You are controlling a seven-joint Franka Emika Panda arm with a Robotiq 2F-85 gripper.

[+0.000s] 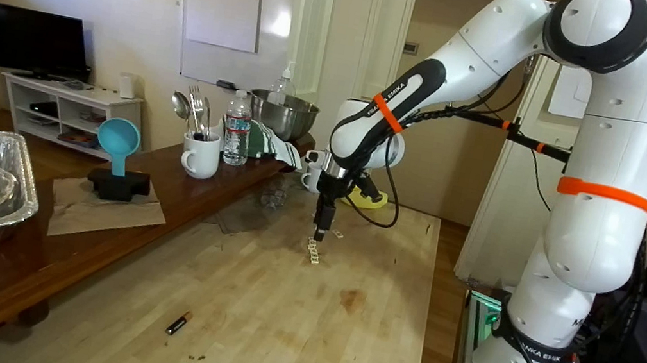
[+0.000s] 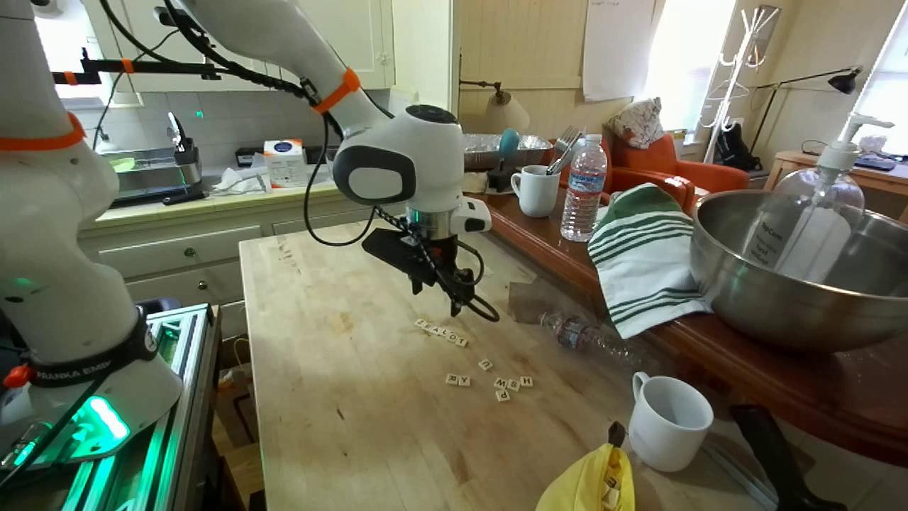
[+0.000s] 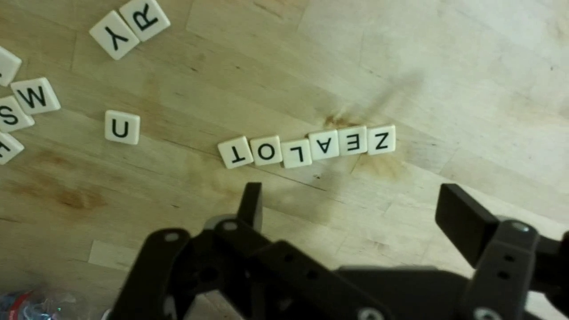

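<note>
My gripper (image 3: 353, 204) is open and empty above the wooden table, with its two black fingers spread wide. It also shows in both exterior views (image 1: 320, 233) (image 2: 436, 298). The nearest thing is a slightly uneven row of white letter tiles (image 3: 297, 154) reading ZEALOT, just ahead of the fingertips in the wrist view and apart from them. The row also shows in both exterior views (image 1: 313, 251) (image 2: 441, 331). A single U tile (image 3: 122, 127) lies beyond the T end. The Y tile (image 3: 114, 34) and R tile (image 3: 145, 18) touch. A W or M tile (image 3: 35, 95) and an S tile (image 3: 11, 114) lie among others at the left edge.
A lying plastic bottle (image 2: 578, 333), white mug (image 2: 670, 422) and yellow pouch (image 2: 592, 482) are on the table (image 1: 274, 329). A battery (image 1: 178, 323) lies nearer that camera. A raised dark counter (image 1: 170, 164) holds a water bottle (image 1: 237, 132), utensil mug (image 1: 200, 155) and metal bowl (image 1: 285, 117).
</note>
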